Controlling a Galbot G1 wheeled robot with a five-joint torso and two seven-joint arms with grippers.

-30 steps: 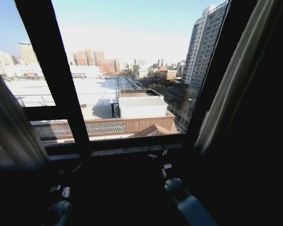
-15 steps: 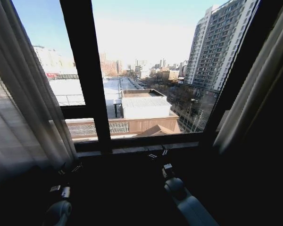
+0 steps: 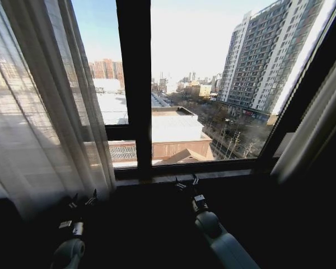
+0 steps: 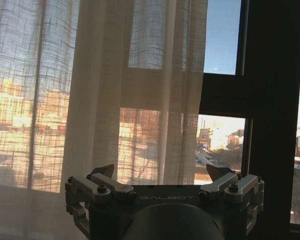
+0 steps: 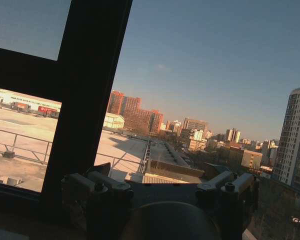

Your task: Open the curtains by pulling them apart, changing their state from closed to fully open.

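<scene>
**A:** Where do the curtains stand?

**B:** In the head view, the left curtain panel hangs from about ten o'clock down to eight o'clock, sheer and pleated, covering part of the left pane but stopping short of the dark window frame bar at twelve. The right curtain panel is bunched at three o'clock, running up toward one. Between them the glass is bare, with the city showing through.

**A:** So is it fully open?

**B:** I'd judge not. The left panel covers a good part of its pane, so that side seems to need more pulling.

**A:** And the grippers?

**B:** Both sit low, below the sill. The left gripper is at seven o'clock, just beside the hem of the left panel. In the left wrist view its fingers are spread apart with nothing between them, and the fabric hangs beyond them from nine o'clock to twelve, not touching.

**A:** The right one?

**B:** The right gripper is near six o'clock, under the frame bar and well apart from the right panel. Its fingers are also spread and empty, pointing at the bar and open sky.

**A:** Why held like that?

**B:** My guess is that the arms are kept low and unloaded so the jaws are ready. The left one faces cloth it could reach; the right one faces only glass.
</scene>
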